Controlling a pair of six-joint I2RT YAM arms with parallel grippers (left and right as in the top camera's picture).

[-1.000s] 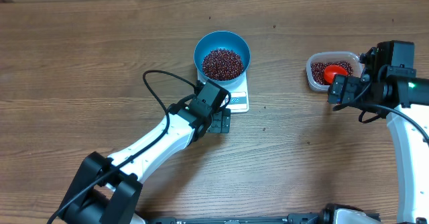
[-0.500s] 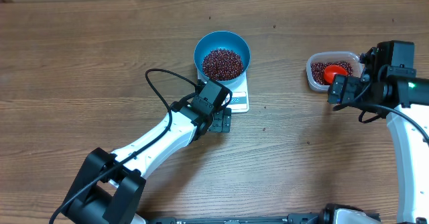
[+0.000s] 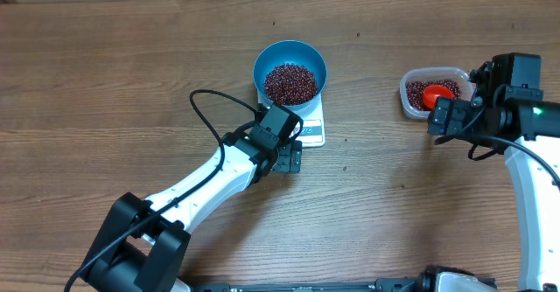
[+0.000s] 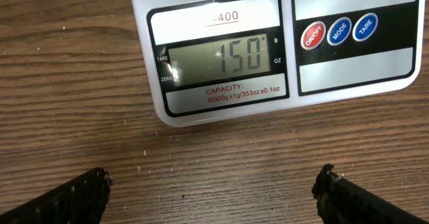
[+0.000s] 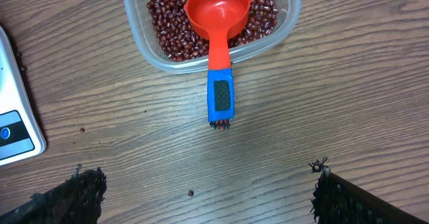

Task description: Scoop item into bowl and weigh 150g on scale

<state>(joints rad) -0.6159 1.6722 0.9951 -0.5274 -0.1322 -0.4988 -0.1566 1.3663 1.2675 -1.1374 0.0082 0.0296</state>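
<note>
Barely anything has moved in the last second: the left arm has edged a touch, and the right has stayed put. From overhead, the round bright blue bowl (image 3: 260,63) sits on the flat white kitchen scale (image 3: 313,133), holding a heap of small dark red-brown beans (image 3: 290,83). The left end effector (image 3: 287,158) hovers just beside the scale, released and empty. The right end effector (image 3: 440,117), likewise, hangs near the clear plastic tub (image 3: 406,98).

The left wrist view shows the display reading 150 grams, so the weighing looks done.

The right wrist view shows the red plastic scoop (image 5: 216,16) lying in the tub's beans, its blue handle overhanging the wooden surface (image 5: 335,103). Loose beans roll and scatter easily. The stiff scoop is best taken by that handle.
</note>
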